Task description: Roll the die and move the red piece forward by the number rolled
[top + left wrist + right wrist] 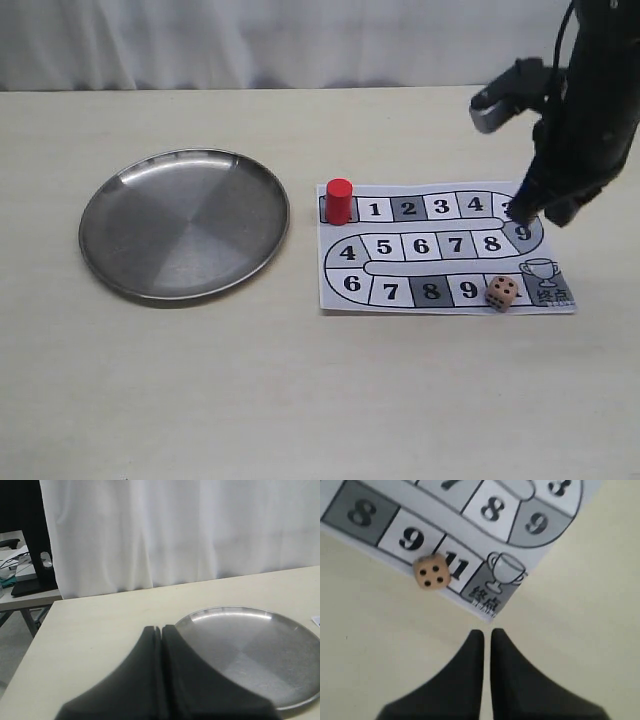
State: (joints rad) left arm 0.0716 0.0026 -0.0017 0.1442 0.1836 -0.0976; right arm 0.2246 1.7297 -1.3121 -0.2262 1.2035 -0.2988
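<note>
The red piece (339, 201) stands upright on the board's (440, 268) first square, at its far left corner. The die (502, 292) rests on the board's near row beside the trophy square. In the right wrist view the die (431, 572) shows four pips and sits at the board's (470, 505) edge. My right gripper (520, 210) hovers over the board's right end, apart from the die. Its fingers (486, 632) are shut with only a thin slit and hold nothing. My left gripper (161, 628) is shut and empty, outside the exterior view.
A round steel plate (185, 222) lies left of the board, with nothing in it. The left wrist view has the plate (250, 650) just beyond the left gripper. A white curtain hangs behind the table's far edge.
</note>
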